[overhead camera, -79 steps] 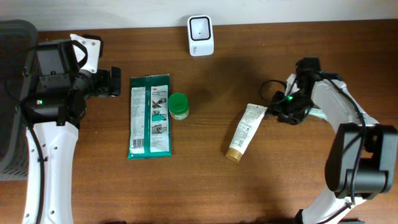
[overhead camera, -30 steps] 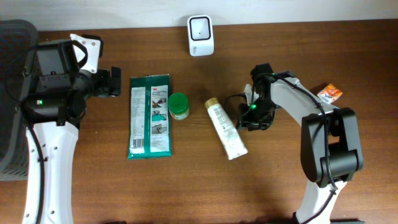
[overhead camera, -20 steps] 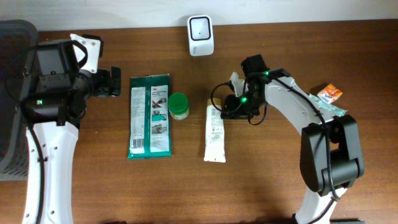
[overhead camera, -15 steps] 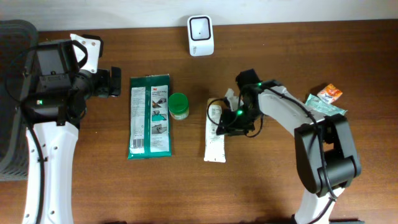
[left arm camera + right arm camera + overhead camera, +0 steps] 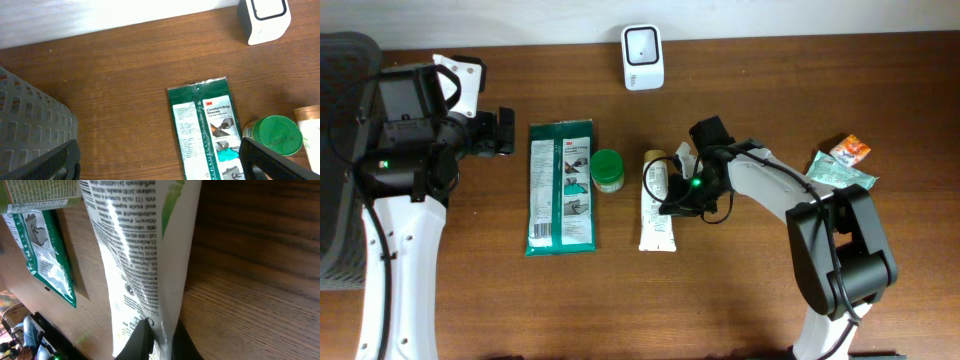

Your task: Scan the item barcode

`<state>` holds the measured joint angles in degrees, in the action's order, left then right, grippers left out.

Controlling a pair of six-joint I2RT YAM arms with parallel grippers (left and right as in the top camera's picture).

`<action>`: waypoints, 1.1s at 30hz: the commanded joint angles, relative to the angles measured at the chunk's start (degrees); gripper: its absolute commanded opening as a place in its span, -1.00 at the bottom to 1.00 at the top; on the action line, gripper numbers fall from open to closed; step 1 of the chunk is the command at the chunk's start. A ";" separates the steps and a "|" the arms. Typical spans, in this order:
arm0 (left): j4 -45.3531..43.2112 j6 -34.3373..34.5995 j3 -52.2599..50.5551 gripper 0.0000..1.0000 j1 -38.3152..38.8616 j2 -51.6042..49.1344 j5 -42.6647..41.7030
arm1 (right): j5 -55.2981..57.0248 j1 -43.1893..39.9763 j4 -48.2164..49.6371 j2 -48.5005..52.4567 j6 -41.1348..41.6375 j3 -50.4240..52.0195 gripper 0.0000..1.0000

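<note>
A white tube (image 5: 656,205) with printed text lies on the wooden table just right of a green-lidded jar (image 5: 607,170). My right gripper (image 5: 682,193) is shut on the middle of its side. In the right wrist view the tube (image 5: 145,245) runs up from the black fingers (image 5: 141,342) pinching it. I cannot make out a barcode on it. The white scanner (image 5: 642,57) stands at the table's back edge, also in the left wrist view as the scanner (image 5: 263,17). My left gripper (image 5: 503,132) hangs open at the far left with nothing in it.
A green glove packet (image 5: 560,186) lies left of the jar. A grey basket (image 5: 340,150) stands at the left edge. Small packets (image 5: 840,168) lie at the right. From the left wrist I see the packet (image 5: 207,130), jar (image 5: 272,135) and basket (image 5: 30,125).
My right arm has swept left across the table with the tube, which turned from slanted to nearly lengthwise beside the jar. The right jaws have closed tight on it. The left arm has not moved.
</note>
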<state>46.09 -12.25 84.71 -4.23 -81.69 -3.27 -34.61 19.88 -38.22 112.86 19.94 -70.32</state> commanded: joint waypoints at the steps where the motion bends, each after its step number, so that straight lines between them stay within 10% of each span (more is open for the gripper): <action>1: -0.09 -0.50 0.70 0.98 0.07 0.61 -0.83 | 6.49 -0.57 -0.11 -2.86 -0.15 0.76 -0.91; 9: -0.09 -0.50 0.70 0.98 0.07 0.61 -0.83 | 30.88 -1.66 -6.69 -16.87 -7.69 -0.31 -0.92; 11: -0.09 -0.50 0.70 0.99 0.07 0.61 -0.83 | 26.43 -4.92 -7.58 -16.87 -7.69 -0.63 -0.22; 17: -0.09 -0.50 0.70 0.98 0.07 0.61 -0.85 | 10.05 -19.21 -11.04 -13.46 -11.26 2.47 0.74; 26: -0.09 -0.50 0.70 0.98 0.07 0.61 -0.83 | 0.68 -19.15 -4.42 -1.81 -21.22 8.22 0.27; 33: -0.09 -0.50 0.70 0.98 0.07 0.61 -0.83 | 0.26 -19.10 -2.64 0.22 -20.35 9.51 -0.91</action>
<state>46.09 -12.25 84.71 -4.23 -81.69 -3.27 -39.18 0.78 -40.75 110.85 -0.23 -62.59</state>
